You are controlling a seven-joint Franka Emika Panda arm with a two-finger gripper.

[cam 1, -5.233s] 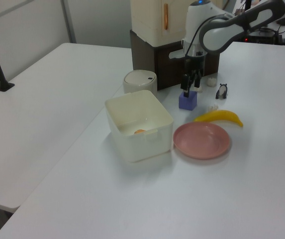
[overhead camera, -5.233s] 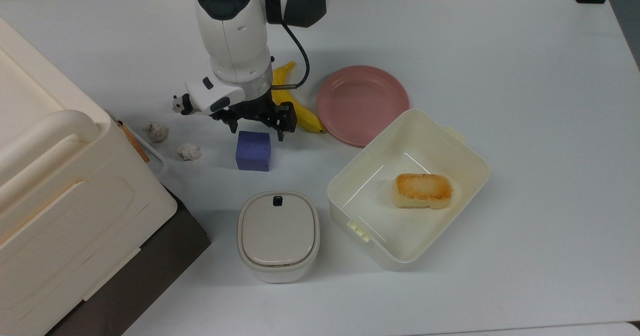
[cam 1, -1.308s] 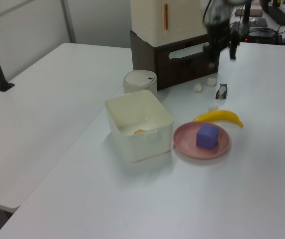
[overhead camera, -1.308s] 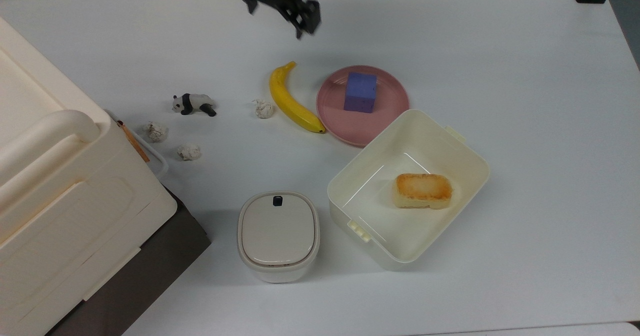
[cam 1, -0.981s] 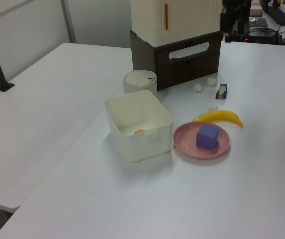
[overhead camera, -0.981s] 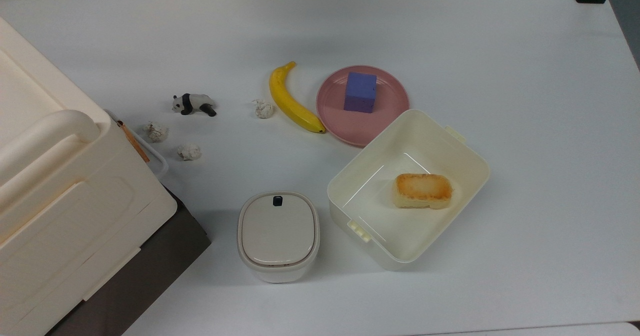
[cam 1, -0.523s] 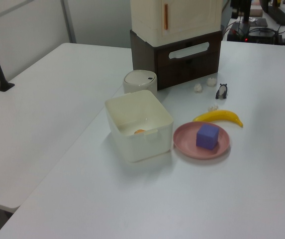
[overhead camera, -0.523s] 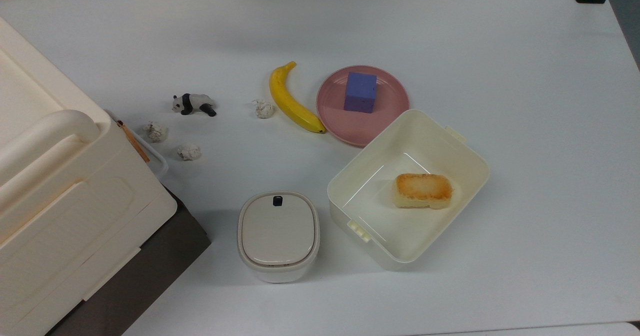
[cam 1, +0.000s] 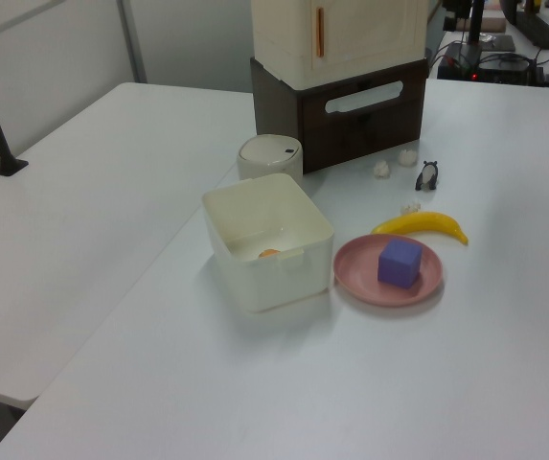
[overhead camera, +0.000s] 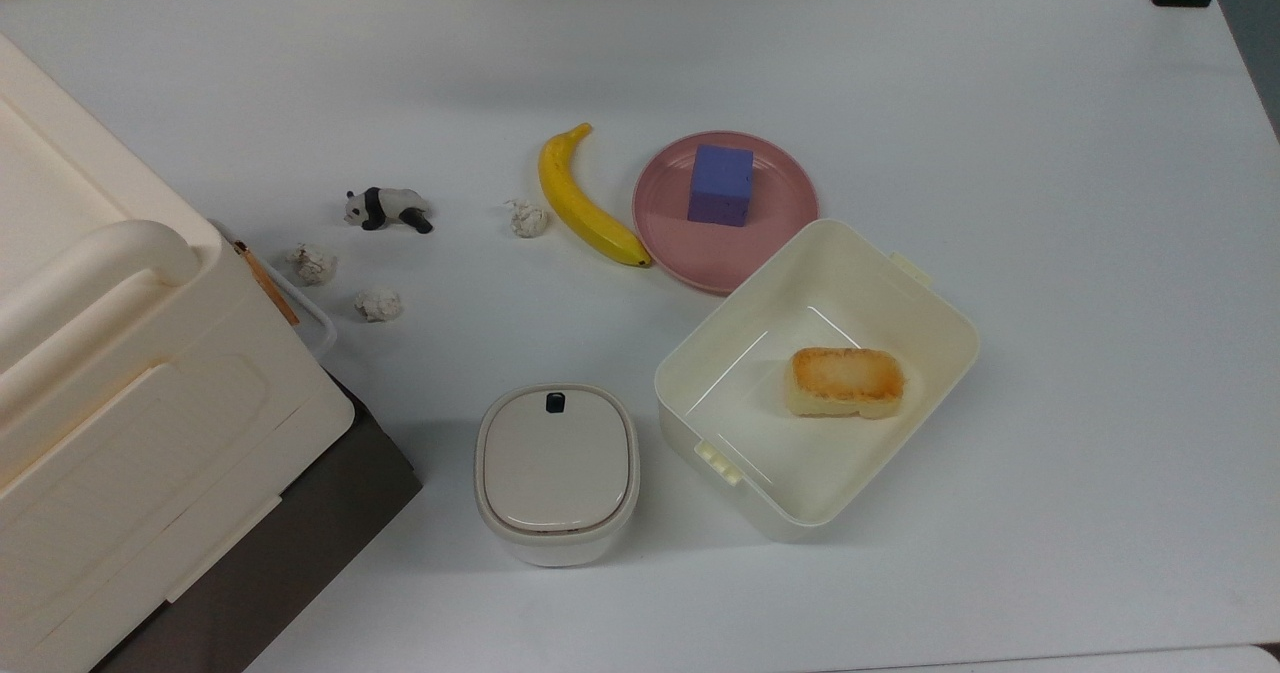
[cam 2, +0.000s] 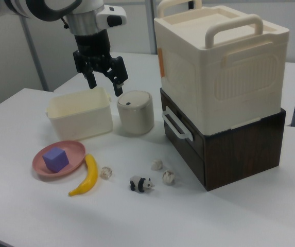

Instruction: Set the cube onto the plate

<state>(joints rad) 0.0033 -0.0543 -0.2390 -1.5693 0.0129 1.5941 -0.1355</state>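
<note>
The blue-purple cube rests on the pink plate, toward the plate's far half in the top view. It stands upright and untouched, as the left view's cube on the plate confirms. In the right view my gripper hangs high over the table, open with nothing between its fingers. It is well above and to the right view's right of the cube and plate.
A banana lies just left of the plate in the top view. A cream tub holding toasted bread touches the plate's near edge. A lidded canister, a toy panda, paper balls and a big cream box lie leftward.
The cube, on the table under my gripper five seconds ago, now sits on the plate. My gripper let go and rose out of the top view; nothing has moved in the last half second.
</note>
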